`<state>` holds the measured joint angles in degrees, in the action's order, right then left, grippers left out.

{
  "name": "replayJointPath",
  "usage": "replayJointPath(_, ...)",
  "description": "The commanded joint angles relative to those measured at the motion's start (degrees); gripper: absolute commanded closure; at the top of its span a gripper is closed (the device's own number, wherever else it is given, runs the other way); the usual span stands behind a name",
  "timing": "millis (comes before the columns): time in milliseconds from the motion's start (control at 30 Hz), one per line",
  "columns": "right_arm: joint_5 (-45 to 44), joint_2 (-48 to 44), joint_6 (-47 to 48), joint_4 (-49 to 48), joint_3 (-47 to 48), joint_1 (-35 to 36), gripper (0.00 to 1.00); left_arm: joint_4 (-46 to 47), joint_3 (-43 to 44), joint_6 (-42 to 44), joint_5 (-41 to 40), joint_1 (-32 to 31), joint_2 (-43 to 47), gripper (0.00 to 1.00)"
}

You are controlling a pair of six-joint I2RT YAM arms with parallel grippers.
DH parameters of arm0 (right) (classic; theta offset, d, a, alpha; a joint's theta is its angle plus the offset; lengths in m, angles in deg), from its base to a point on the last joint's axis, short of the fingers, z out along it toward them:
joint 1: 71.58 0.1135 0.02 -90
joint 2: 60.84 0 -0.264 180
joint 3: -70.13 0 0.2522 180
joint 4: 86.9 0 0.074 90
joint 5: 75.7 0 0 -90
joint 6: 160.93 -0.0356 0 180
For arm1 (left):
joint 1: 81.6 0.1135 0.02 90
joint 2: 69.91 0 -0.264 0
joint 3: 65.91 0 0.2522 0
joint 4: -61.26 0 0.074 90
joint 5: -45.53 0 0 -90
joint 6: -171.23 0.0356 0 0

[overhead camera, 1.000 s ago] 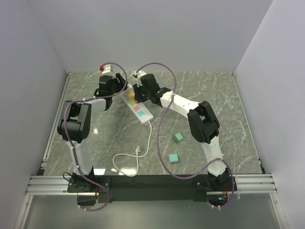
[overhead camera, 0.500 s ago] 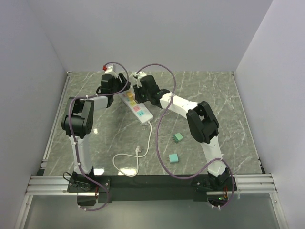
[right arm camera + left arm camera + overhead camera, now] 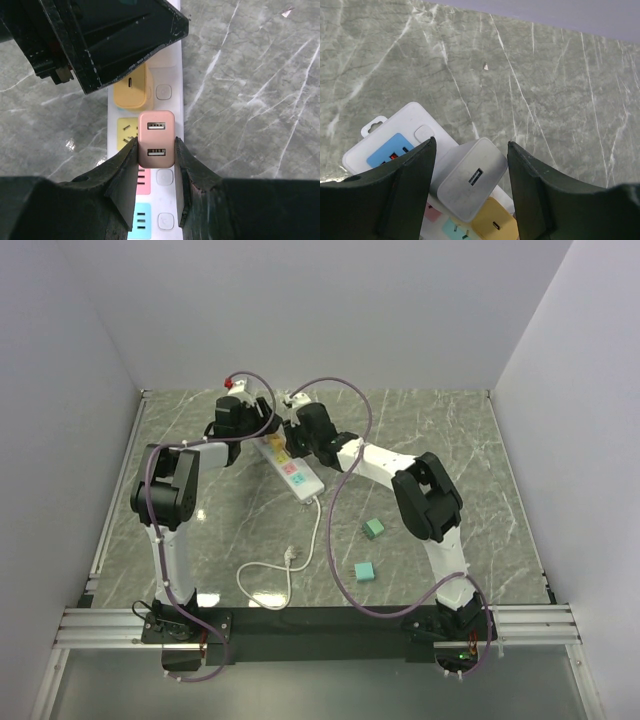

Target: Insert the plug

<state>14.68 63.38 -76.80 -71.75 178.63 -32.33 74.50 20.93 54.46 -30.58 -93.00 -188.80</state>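
Observation:
A white power strip with coloured sockets lies at the table's far middle. My right gripper is shut on a pink two-port USB plug and holds it over the strip, above the yellow and pink sockets. A yellow plug sits in the socket beyond it. My left gripper is open and straddles a white USB plug that stands on the strip beside the yellow plug. In the top view both grippers, left and right, meet at the strip's far end.
Two teal blocks lie on the right near side. The strip's white cord loops toward the front and ends in its plug. Walls close the back and both sides.
My left wrist has swung right and nearer the strip's far end. The right gripper with the pink plug has hardly moved.

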Motion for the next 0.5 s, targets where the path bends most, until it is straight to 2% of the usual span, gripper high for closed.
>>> replayJointPath(0, -1.7, -3.54, 0.33, -0.6, -2.88, 0.48, 1.0, -0.81, -1.44, 0.31, 4.13, -1.96, 0.94, 0.36)
replayJointPath(467, -1.87, -7.06, -0.11, -1.3, -8.69, 2.24, 1.0, -0.29, -4.7, 0.48, 5.45, -3.37, 1.99, 0.36)
